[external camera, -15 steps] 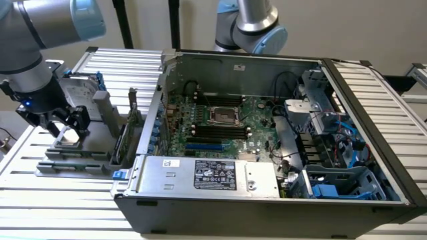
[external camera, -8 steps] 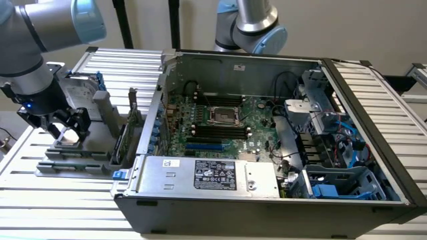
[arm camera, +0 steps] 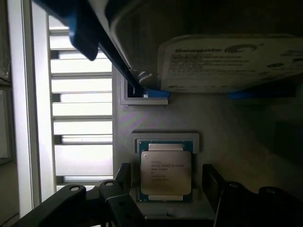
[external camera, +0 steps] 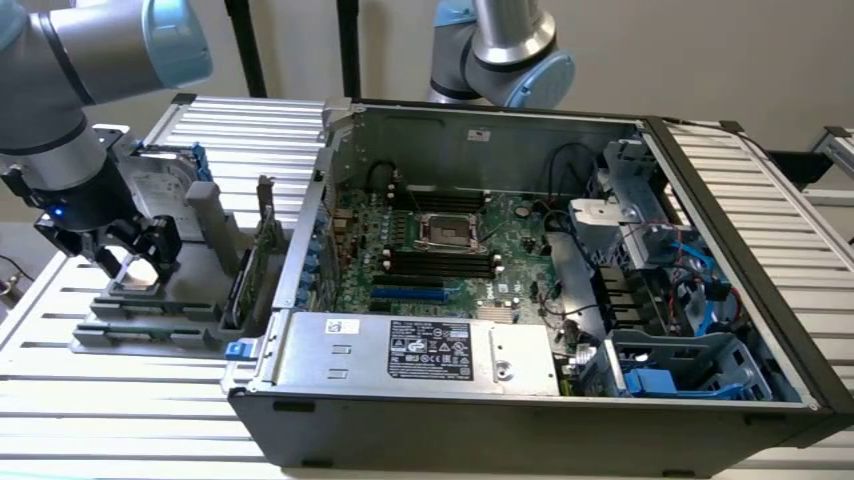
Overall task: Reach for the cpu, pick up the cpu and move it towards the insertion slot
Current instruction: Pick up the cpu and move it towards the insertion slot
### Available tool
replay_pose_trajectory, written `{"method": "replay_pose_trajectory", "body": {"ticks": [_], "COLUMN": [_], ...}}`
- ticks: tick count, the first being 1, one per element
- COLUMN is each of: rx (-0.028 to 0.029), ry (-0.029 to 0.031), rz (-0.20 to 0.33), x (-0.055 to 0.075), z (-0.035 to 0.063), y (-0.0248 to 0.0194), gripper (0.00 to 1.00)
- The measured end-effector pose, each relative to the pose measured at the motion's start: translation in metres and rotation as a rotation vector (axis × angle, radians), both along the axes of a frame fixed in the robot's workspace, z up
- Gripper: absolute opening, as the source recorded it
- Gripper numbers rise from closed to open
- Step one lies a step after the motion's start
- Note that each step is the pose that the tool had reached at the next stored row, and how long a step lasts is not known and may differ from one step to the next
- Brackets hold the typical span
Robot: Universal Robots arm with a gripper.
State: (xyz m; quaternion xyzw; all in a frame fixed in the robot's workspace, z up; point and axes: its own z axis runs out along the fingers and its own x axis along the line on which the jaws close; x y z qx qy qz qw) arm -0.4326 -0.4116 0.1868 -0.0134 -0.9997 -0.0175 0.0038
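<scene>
**Exterior view.** I see the arm (external camera: 60, 150) standing over the slatted metal table (external camera: 80, 400) at the exterior view's left. Its wrist points straight down, and its gripper (external camera: 135, 258) is lowered into a grey moulded parts holder (external camera: 147, 325) beside the open computer case (external camera: 534, 420). Inside the case, the green motherboard (external camera: 514, 240) carries the insertion slot (external camera: 447, 232), a square socket with a bright metal frame and a dark centre, well apart from the gripper. From here the cpu is just a pale glint between the fingers.

**Wrist view.** Here I can read the detail. The cpu (arm camera: 165, 173) lies flat in a shallow square recess of the holder. It has a matt silvery lid with fine printed text, edged by a green substrate. The two dark fingers (arm camera: 210, 182) stand one on either side of it, spread wider than the chip, with a gap showing at each edge. The gripper is open and grasps nothing. Just beyond the recess, a hard drive (arm camera: 232, 61) with a white label stands on edge in a blue plastic bracket (arm camera: 90, 28). The table's ribbed slats run alongside the holder.
</scene>
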Motion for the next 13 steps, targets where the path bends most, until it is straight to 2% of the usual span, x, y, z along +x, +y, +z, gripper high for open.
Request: {"method": "replay_pose_trajectory", "body": {"ticks": [13], "rx": [0.0011], "ry": [0.0000], "rz": [0.016], "x": [-0.0013], "z": [-0.0015], "y": [0.0022], "gripper": [0.71]}}
